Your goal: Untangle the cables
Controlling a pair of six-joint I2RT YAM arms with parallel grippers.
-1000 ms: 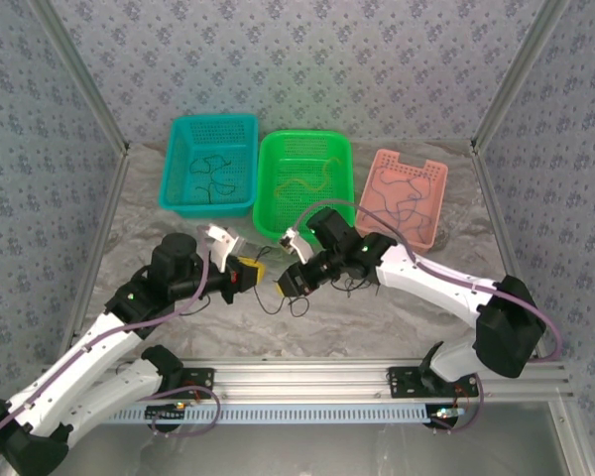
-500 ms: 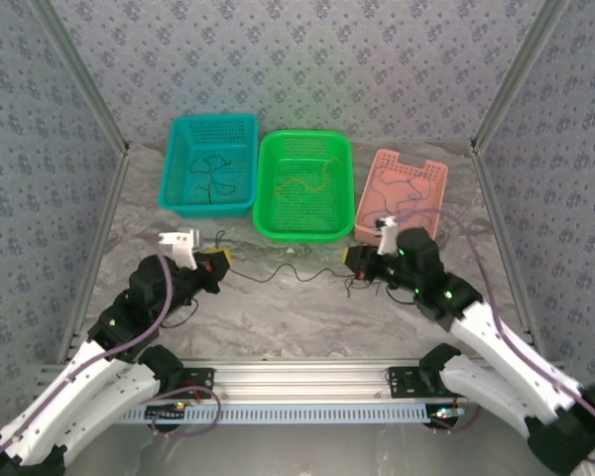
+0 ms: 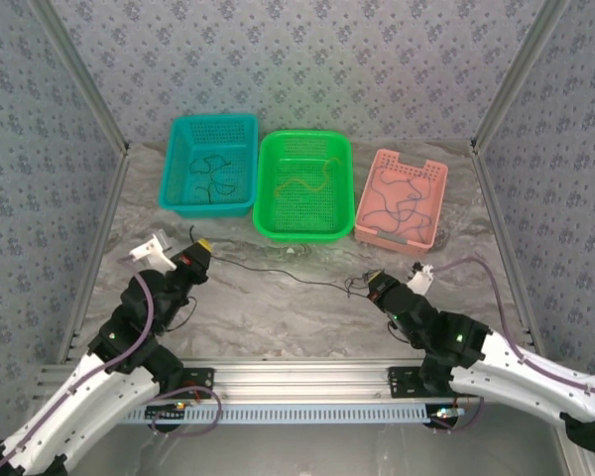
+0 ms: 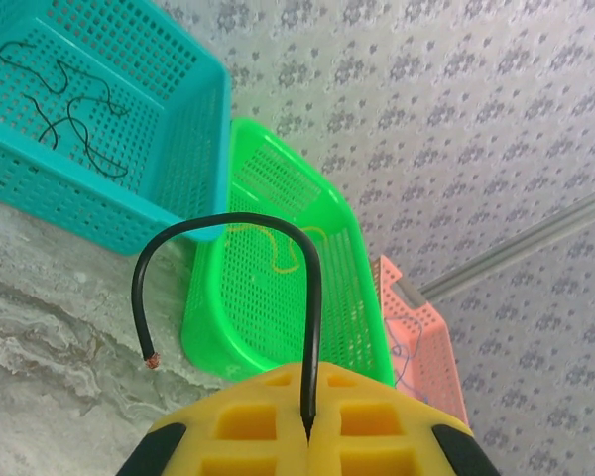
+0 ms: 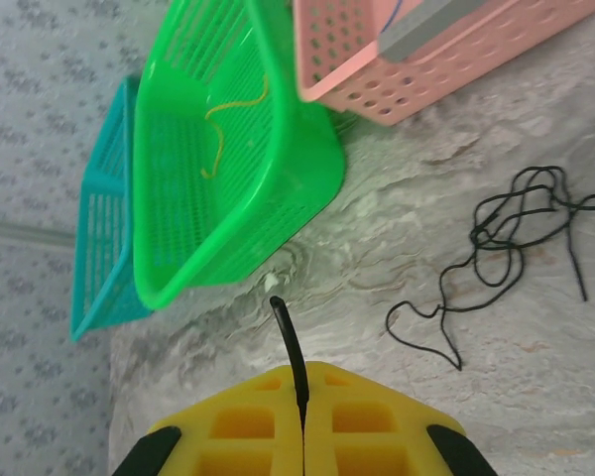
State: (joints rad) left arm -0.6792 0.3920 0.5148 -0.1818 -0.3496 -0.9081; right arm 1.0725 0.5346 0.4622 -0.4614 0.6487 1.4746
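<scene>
Well above the middle of the desk (image 3: 278, 322), the left gripper (image 3: 198, 257) and the right gripper (image 3: 374, 285) are each clenched on an end of one black cable (image 3: 278, 272) strung between them. A small black tangle (image 3: 355, 290) lies beside the right gripper. Farther back, the teal basket (image 3: 210, 119), green basket (image 3: 302, 136) and pink basket (image 3: 409, 159) hold other cables (image 3: 210, 178).

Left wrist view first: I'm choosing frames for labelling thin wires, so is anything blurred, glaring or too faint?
Left wrist: the black cable end is crisp and evenly lit. Right wrist: the loose black tangle is sharp, with no glare. Top external: soft, even light with faint shadows, but the stretched black cable is hair-thin and hard to trace.
</scene>
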